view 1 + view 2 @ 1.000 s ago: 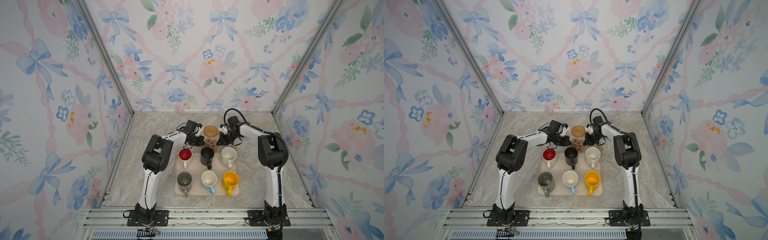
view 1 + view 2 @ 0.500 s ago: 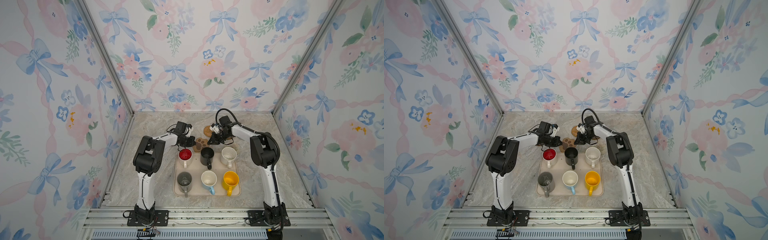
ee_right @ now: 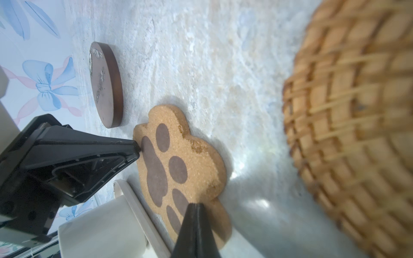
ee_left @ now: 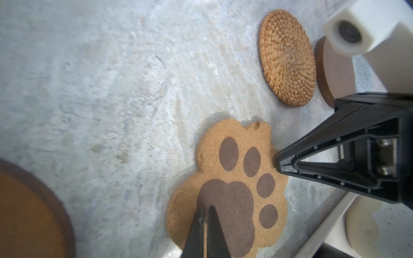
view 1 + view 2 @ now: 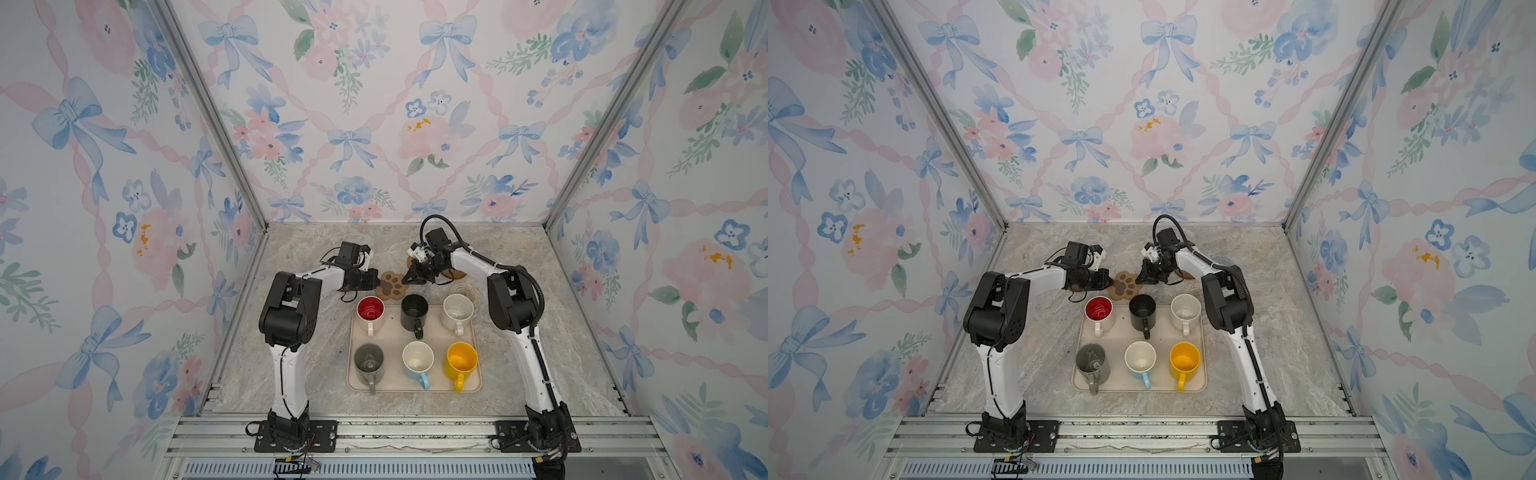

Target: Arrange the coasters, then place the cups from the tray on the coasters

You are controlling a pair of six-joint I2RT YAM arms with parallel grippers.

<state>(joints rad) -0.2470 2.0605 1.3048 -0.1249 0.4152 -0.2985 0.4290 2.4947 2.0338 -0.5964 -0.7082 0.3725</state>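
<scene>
**Paw coaster under 2 closed hands**

The paw-shaped coaster lies flat on the worktop, just beyond the far rim of the tray. Whether it touches the rim cannot be told.

The left hand is closed to a point and holds nothing. Its tips are set on the large dark pad of the paw. The right hand is likewise closed and empty, with its tip placed at the toe side of the paw.

A rattan coaster and a dark wooden disc lie near, beyond the paw. A 2nd dark disc lies apart, on the left arm's side. The black mug and 5 others stand on the tray, none yet on a coaster.

Handling, as judged:
- **Material:** the paw looks cork-like, so it is taken to be light, thin, stiff and grainy rather than slippery.
- **Moving it:** it lies too flat for a pinch from above, so sliding under light downward pressure is preferred.
- **Lifting it:** a lobe edge would have to be raised first.
- **Risk:** a small nick is noted on 1 lobe, so hard pressure may chip it.
</scene>
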